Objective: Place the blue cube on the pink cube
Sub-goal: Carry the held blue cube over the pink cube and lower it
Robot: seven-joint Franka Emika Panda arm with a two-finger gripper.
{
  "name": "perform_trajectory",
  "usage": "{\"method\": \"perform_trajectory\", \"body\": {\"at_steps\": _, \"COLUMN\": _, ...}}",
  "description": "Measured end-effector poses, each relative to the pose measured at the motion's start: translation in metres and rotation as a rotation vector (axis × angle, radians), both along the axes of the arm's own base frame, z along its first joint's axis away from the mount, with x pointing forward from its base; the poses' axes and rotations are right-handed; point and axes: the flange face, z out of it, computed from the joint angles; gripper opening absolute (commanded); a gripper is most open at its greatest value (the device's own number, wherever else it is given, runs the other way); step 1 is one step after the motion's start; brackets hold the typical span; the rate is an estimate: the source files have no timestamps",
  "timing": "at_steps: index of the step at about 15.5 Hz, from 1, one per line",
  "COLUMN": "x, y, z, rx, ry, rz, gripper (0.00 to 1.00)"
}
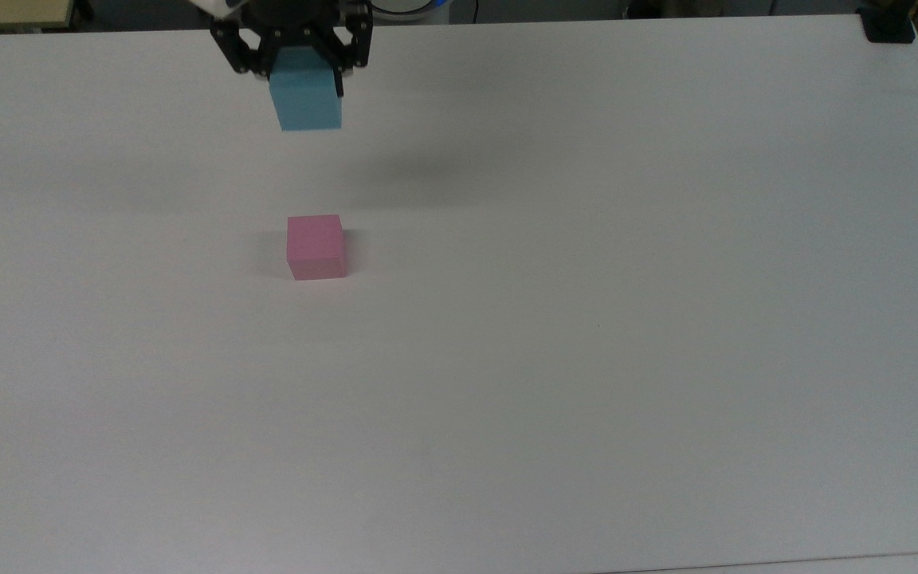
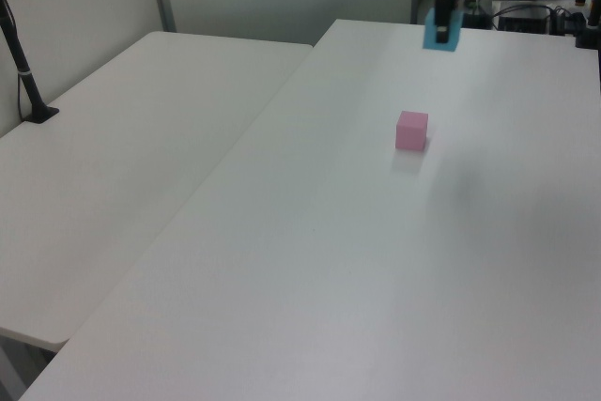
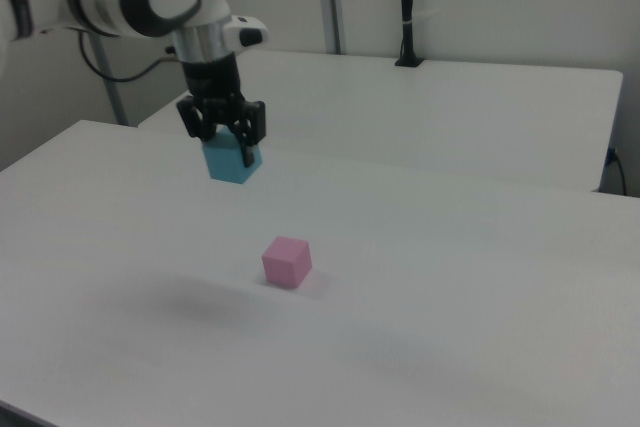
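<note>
Hand [image 1: 305, 68] pinching blue cube [image 1: 309, 102] by two opposite side faces, carried in air, well clear of tabletop [image 1: 586, 319], near far edge in top view. Pink cube [image 1: 315, 246] flat on tabletop, mid-area, nearer far edge than near one; apart from blue cube, not yet under it. Prob. light, stiff, matte, so not slippery; not fragile. Side-face grip w/ bottom face free looks right for stacking. Needs square alignment over pink top before letting go, else may tip off.
</note>
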Motion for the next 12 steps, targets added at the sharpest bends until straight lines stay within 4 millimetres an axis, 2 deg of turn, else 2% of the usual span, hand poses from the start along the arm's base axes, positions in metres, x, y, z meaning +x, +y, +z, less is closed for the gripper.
{"method": "perform_trajectory", "body": {"at_steps": 4, "x": 0.038, "y": 0.006, "z": -0.036, "rx": -0.022, "ry": -0.030, "rz": -0.040, "gripper": 0.24}}
{"method": "perform_trajectory", "body": {"at_steps": 12, "x": 0.054, "y": 0.008, "z": -0.077, "rx": -0.034, "ry": -0.021, "rz": -0.042, "gripper": 0.23}}
